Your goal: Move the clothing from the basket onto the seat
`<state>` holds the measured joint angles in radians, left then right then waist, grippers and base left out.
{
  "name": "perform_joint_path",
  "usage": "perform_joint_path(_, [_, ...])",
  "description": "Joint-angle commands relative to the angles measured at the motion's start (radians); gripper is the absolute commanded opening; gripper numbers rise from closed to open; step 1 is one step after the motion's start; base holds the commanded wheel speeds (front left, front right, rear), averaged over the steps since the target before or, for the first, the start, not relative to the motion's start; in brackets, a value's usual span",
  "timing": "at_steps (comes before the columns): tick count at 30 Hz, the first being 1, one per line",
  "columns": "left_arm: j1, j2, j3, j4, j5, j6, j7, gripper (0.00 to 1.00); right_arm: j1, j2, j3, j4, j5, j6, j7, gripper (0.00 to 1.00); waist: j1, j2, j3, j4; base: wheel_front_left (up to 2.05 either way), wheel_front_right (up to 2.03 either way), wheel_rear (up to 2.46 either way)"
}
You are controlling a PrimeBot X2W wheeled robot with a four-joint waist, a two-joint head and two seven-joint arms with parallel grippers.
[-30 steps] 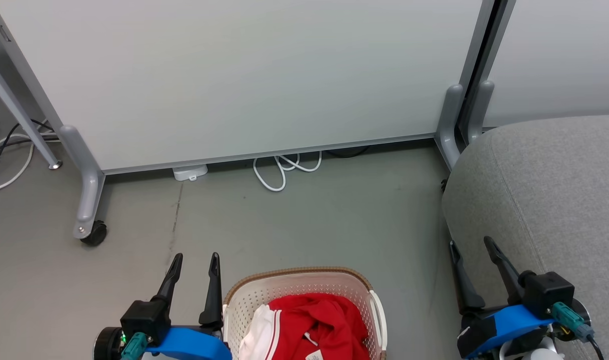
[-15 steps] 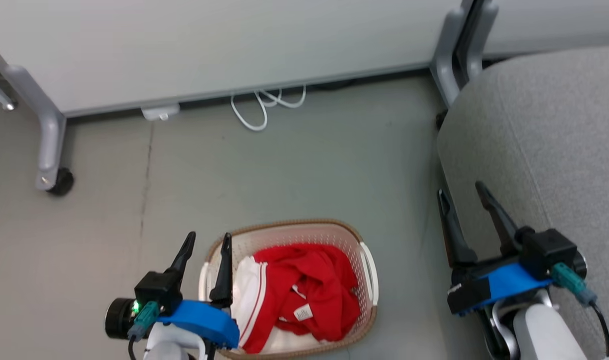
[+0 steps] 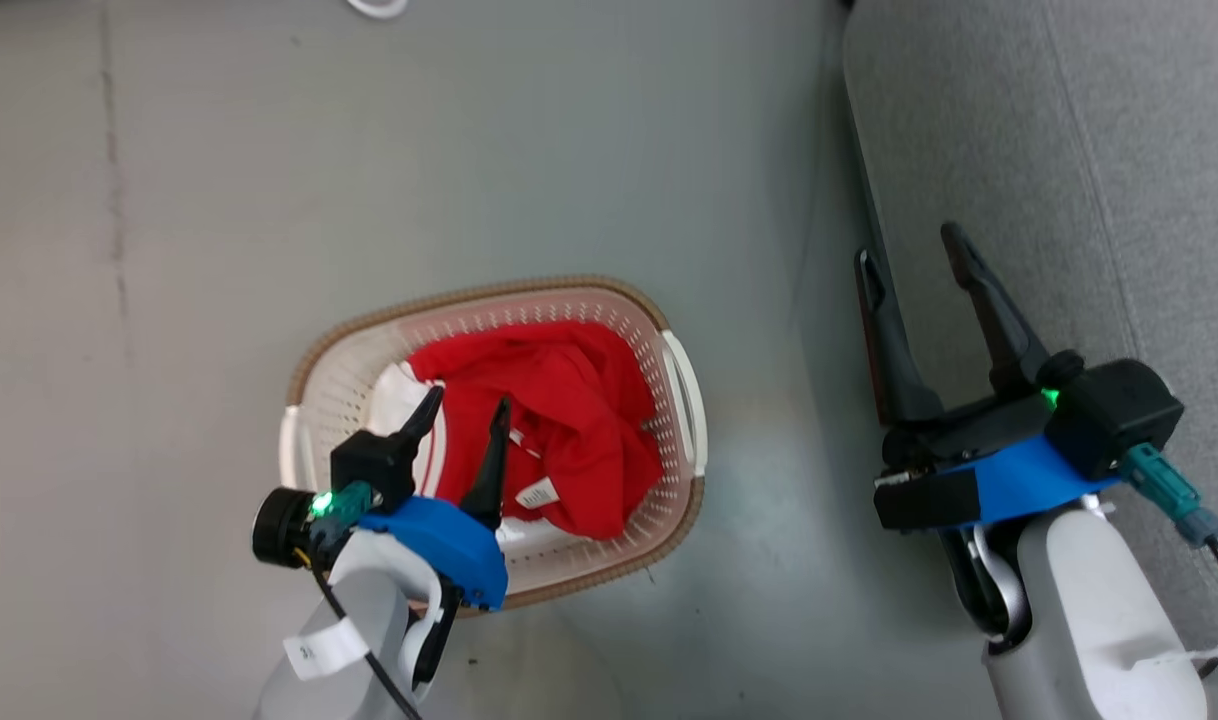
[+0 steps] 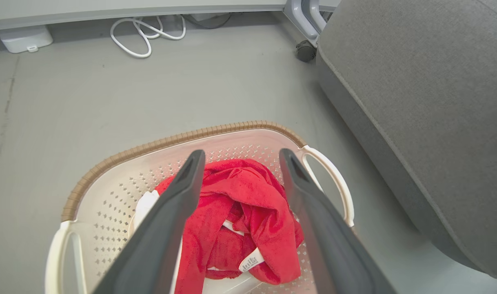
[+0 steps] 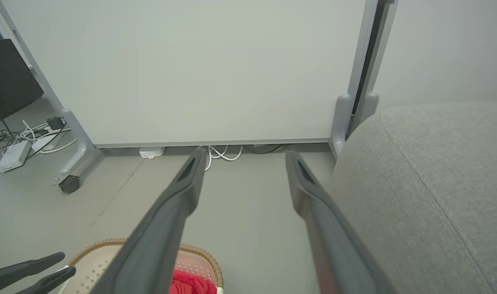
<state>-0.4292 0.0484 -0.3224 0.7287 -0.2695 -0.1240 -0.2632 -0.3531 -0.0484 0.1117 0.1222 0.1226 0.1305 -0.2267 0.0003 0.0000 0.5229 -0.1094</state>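
Observation:
The cream-white basket (image 3: 469, 300) with a brown rim stands on the grey floor, and the red clothing (image 3: 569, 400) with white trim lies crumpled inside it. My left gripper (image 3: 469, 400) hangs open over the basket's near left part, well above the fabric, with nothing between its fingers. In the left wrist view the left gripper (image 4: 241, 153) frames the clothing (image 4: 240, 196) inside the basket (image 4: 171, 141). The grey seat (image 3: 1069, 150) fills the right side. Open and empty, my right gripper (image 3: 907, 245) stands at the seat's left edge. The right gripper (image 5: 245, 153) points nearly level toward the partition panel.
A white partition panel (image 5: 191, 61) on castors (image 5: 69, 183) stands beyond the basket. A white cable (image 4: 142, 32) and a small white box (image 4: 24, 38) lie at its foot. More cables (image 5: 12, 151) lie at the far left. Open floor (image 3: 469, 150) separates basket and seat.
The head camera has tilted down, so the whole basket now shows. My left gripper has moved from beside the basket's left rim to over the clothing. Both grippers stay open.

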Motion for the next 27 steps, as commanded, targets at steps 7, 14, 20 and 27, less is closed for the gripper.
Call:
perform_joint_path(7, [-0.16, 0.003, -0.11, 0.155, -0.137, -0.009, 0.028, 1.0, -0.074, -0.003, 0.02, -0.044, 0.013, 0.0, -0.016, 1.0, -0.0003, 0.0, 0.207, -0.085, 0.0, 0.0, 0.0])
perform_joint_path(14, [-0.259, 0.003, -0.228, 0.245, -0.307, -0.007, 0.112, 1.0, -0.106, -0.003, 0.042, -0.059, 0.022, 0.0, -0.026, 1.0, -0.0003, 0.0, 0.285, -0.105, 0.0, 0.0, 0.0])
perform_joint_path(20, [-0.318, 0.004, -0.284, 0.319, -0.355, -0.007, 0.116, 1.0, -0.119, -0.003, 0.066, -0.066, 0.044, 0.0, -0.033, 1.0, -0.0003, 0.0, 0.321, -0.129, 0.0, 0.0, 0.0])
perform_joint_path(27, [-0.375, 0.014, -0.311, 0.397, -0.372, -0.007, 0.079, 1.0, -0.103, -0.003, 0.078, -0.067, 0.07, 0.0, -0.038, 1.0, -0.0003, 0.0, 0.346, -0.17, 0.0, 0.0, 0.0])
